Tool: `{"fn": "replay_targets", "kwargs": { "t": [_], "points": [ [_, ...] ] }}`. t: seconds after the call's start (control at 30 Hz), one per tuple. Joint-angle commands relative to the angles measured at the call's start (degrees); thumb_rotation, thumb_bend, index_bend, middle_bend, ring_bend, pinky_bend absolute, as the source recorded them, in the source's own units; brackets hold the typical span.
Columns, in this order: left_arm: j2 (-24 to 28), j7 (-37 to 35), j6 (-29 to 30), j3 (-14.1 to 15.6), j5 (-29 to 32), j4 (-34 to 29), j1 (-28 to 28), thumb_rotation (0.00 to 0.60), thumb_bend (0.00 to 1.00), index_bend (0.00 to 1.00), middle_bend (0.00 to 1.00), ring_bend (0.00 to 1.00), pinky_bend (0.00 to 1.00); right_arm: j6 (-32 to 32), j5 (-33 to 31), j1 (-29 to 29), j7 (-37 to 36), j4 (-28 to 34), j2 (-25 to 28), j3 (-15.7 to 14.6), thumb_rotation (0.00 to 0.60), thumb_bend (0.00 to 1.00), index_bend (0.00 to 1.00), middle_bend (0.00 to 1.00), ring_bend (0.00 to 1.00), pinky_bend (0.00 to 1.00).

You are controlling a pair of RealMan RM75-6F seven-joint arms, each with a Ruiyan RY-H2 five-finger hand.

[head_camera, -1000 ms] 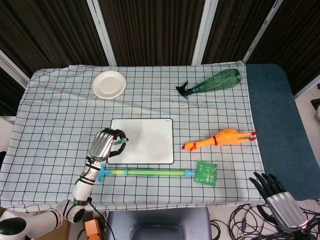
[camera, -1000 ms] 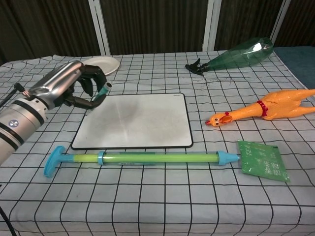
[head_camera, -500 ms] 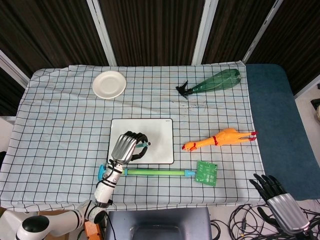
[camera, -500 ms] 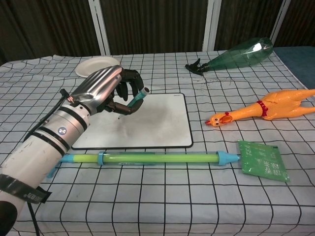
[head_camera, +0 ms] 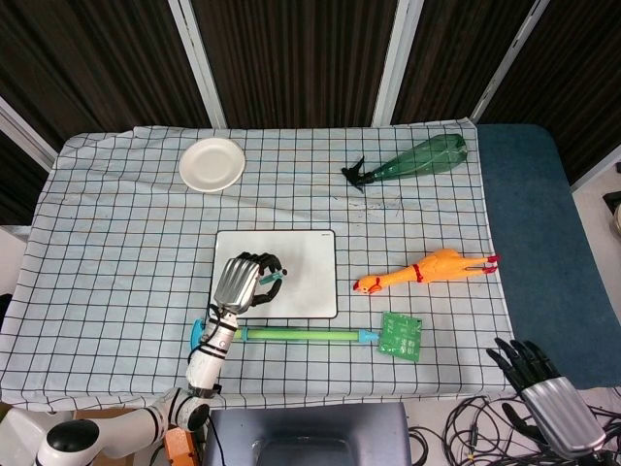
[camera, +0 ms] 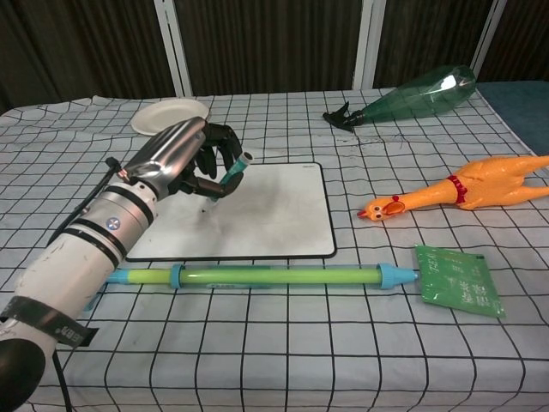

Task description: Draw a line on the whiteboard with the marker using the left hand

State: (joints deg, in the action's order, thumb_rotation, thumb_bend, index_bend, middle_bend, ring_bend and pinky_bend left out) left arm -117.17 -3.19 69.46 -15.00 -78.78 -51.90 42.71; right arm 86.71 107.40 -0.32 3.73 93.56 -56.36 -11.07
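Note:
The whiteboard [head_camera: 291,262] [camera: 266,215] lies flat in the middle of the checked cloth. Over its left part my left hand [head_camera: 243,282] [camera: 180,159] grips a teal marker [head_camera: 273,279] [camera: 232,170], tilted, with its lower end down near the board surface. Whether the tip touches the board I cannot tell, and I see no drawn line on the board. My right hand [head_camera: 545,390] hangs off the table at the bottom right of the head view, fingers spread, holding nothing; the chest view does not show it.
A green rod with blue ends [head_camera: 291,334] [camera: 257,276] lies just in front of the whiteboard. A green packet [head_camera: 401,336], a rubber chicken [head_camera: 432,268], a green bottle [head_camera: 417,159] and a white plate [head_camera: 212,164] lie around.
My left hand came from the board's left edge onto the board with the marker, then drew back slightly leftward. The right hand has stayed put.

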Motion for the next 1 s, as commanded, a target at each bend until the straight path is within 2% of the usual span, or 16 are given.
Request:
{"fn": "replay_targets", "kwargs": {
  "t": [0.03,1.0],
  "points": [
    [-0.19,-0.08,-0.13,0.00,0.07,0.10,0.03,0.600,0.57,0.77,0.78,0.56,0.49,-1.03,-0.60,0.33,-0.38,-1.32,-1.80,0.38,0.600,0.33,0.00,0.00,0.00,0.07],
    [-1.61,-1.00,-1.40,0.30,0.62,4.24,0.02,0.600,0.57,0.77,0.78,0.56,0.48,-1.26,-0.78,0.36,-0.78,-0.43,-1.42,0.11,0.600,0.33,0.00,0.00,0.00,0.07]
  ]
}}
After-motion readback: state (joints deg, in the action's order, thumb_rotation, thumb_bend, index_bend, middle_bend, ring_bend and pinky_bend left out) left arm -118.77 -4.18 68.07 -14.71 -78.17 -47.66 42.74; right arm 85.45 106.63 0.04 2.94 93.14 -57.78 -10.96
